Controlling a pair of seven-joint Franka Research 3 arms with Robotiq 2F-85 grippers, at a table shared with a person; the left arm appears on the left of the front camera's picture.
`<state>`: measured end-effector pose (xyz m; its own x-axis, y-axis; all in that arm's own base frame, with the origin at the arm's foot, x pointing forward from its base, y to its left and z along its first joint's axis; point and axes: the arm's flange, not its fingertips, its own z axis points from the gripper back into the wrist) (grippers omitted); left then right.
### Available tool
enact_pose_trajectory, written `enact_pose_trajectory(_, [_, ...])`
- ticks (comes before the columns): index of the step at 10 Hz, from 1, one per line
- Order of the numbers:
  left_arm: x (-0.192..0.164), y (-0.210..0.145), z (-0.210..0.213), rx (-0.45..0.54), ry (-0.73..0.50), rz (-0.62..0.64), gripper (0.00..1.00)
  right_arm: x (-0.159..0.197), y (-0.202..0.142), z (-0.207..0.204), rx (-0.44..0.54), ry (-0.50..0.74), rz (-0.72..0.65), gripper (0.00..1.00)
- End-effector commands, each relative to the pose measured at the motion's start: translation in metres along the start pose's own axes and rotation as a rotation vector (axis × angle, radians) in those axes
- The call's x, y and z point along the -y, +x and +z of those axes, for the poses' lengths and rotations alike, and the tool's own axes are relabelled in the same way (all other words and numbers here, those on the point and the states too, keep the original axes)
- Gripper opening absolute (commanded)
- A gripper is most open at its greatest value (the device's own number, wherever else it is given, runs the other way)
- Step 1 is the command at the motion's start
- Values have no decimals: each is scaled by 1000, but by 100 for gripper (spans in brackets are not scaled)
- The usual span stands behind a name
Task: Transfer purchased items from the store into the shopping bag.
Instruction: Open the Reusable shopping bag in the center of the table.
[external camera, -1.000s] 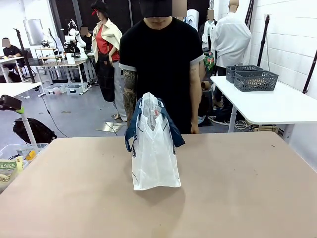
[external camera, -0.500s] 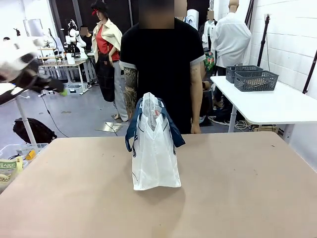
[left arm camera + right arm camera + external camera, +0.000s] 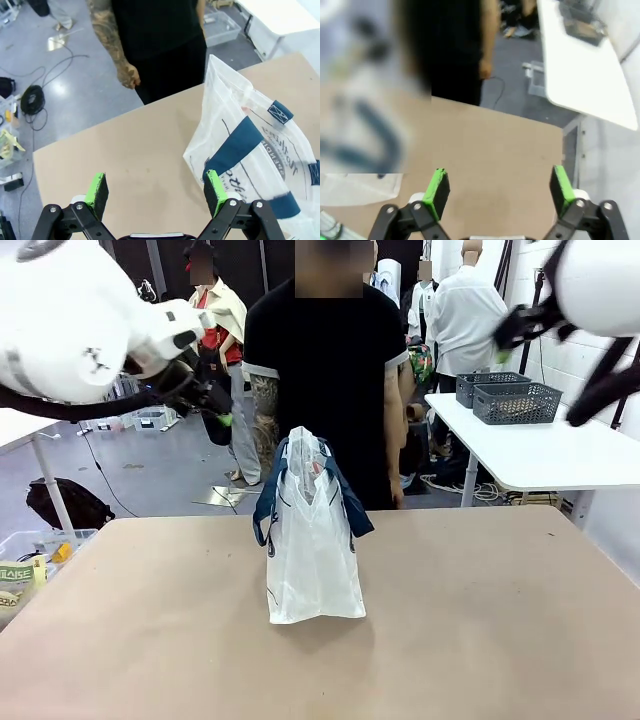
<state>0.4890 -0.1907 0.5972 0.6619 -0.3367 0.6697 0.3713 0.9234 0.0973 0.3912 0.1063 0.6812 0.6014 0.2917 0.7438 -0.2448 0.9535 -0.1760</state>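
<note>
tabletop (image 3: 480,620): shopping bag (image 3: 312,560) stands upright mid-table, towards the person's side.
shopping bag: thin, soft film, likely light and slippery; i'd take the navy straps (image 3: 266,502), not the sides.
left hand (image 3: 155,187): wide open, empty, raised near the bag.
right hand (image 3: 500,192): wide open, empty, up over the tabletop.

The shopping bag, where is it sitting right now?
In the front view the shopping bag stands upright at the middle of the table, right in front of the person at the far side.
</note>
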Motion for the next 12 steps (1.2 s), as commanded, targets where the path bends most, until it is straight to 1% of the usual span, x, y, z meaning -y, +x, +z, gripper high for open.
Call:
enact_pose_trajectory(1, [4, 8, -18, -6, -24, 68, 100, -12, 31, -16, -88, 48, 118, 100])
enact_pose_trajectory(2, [8, 6, -24, -7, -37, 102, 100, -28, 31, -24, -109, 44, 145, 100])
enact_pose_trajectory(3, [5, 2, -15, -17, -13, 20, 100, -18, 24, -25, -130, -57, 62, 100])
enact_pose_trajectory(4, [5, 2, -15, -17, -13, 20, 100, -36, 25, -25, -77, 61, 97, 100])
enact_pose_trajectory(5, [5, 2, -15, -17, -13, 20, 100, -36, 25, -25, -77, 61, 97, 100])
enact_pose_trajectory(6, [7, 3, -25, -24, -22, 42, 100, -32, 28, -30, -103, 32, 103, 100])
enact_pose_trajectory(7, [17, 11, -31, -6, -75, 32, 100, -51, 33, -36, -151, 58, 70, 100])
enact_pose_trajectory(8, [28, 28, -40, -30, -101, 9, 100, -71, 44, -38, -197, 88, 31, 100])
enact_pose_trajectory(9, [35, 43, -50, -84, -149, 15, 100, -89, 54, -39, -218, 119, 9, 100])
enact_pose_trajectory(10, [42, 50, -55, -98, -147, 17, 100, -102, 61, -43, -234, 168, 4, 100])
enact_pose_trajectory(11, [47, 54, -57, -108, -177, 6, 100, -114, 67, -53, -261, 187, -1, 100])
enact_pose_trajectory(12, [54, 58, -64, -144, -202, 12, 100, -127, 72, -66, -292, 229, -18, 100])
